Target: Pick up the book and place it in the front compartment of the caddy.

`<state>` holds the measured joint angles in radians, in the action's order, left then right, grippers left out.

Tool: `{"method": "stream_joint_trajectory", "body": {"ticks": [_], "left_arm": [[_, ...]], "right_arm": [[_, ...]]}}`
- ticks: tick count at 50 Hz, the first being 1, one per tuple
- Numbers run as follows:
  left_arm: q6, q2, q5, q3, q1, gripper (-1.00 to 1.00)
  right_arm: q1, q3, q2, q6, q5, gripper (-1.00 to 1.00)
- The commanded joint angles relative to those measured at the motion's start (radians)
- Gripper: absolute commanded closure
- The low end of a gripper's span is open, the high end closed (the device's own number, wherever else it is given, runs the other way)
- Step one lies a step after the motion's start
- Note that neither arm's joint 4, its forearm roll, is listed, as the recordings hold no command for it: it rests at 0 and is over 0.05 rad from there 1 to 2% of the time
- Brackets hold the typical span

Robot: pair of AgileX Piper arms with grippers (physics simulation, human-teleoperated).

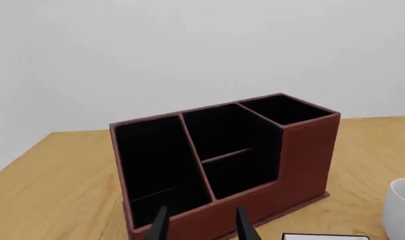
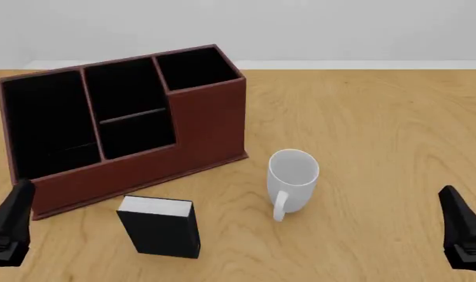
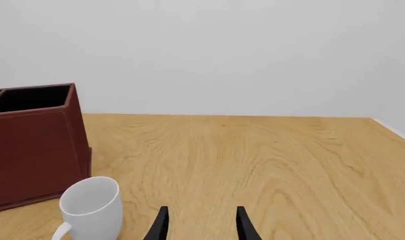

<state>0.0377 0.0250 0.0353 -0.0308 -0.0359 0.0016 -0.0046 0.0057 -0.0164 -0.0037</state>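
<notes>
Wooden table (image 2: 379,117) (pale grey wall (image 2: 340,29) behind)

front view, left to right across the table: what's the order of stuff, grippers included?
left gripper → book → white mug → right gripper. The caddy sits behind, spanning from the left edge to past the book, so it is left out of the order.
</notes>
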Motion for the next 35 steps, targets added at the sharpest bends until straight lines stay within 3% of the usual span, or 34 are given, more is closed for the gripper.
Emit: {"method": "stream_joint_trajectory", "body": {"ticks": [1,3,4,5,8,12,16,20,28,31,35], "left_arm": [[0.084,-0.002,-0.048,-0.132,-0.043,-1.00],[0.037,-0.014,-0.067,-0.154,-0.097,-1.00],[0.061,-0.024,-0.044,-0.140,-0.112,-1.00],[0.019,-0.024,-0.052,-0.187,-0.163,-1.00],[-0.061,-0.008,-0.125,-0.251,-0.184,-1.00],[0.092,0.063,-0.128,-0.297,-0.266,-1.00],[0.152,0.178,-0.105,-0.319,-0.341,-1.00],[0.276,0.240,-0.094,-0.331,-0.424,-1.00],[0.396,0.395,-0.214,-0.481,-0.582,-1.00],[0.496,0.432,-0.264,-0.506,-0.633,-1.00],[0.555,0.463,-0.329,-0.559,-0.668,-1.00]], "right_arm": [[0.000,0.002,-0.001,0.000,-0.002,-1.00],[0.000,0.000,-0.001,0.001,-0.001,-1.00],[0.000,0.000,-0.001,0.001,-0.001,-1.00],[0.001,0.000,0.000,0.001,-0.001,-1.00],[0.001,0.001,0.000,0.001,-0.003,-1.00],[0.001,0.002,0.000,0.001,-0.003,-1.00],[0.001,0.001,0.000,0.001,-0.003,-1.00],[0.001,0.002,0.000,0.001,-0.003,-1.00],[0.001,0.001,-0.001,0.001,-0.002,-1.00],[0.001,0.000,-0.001,0.001,-0.001,-1.00],[0.001,-0.001,-0.001,0.001,0.000,-1.00]]}}
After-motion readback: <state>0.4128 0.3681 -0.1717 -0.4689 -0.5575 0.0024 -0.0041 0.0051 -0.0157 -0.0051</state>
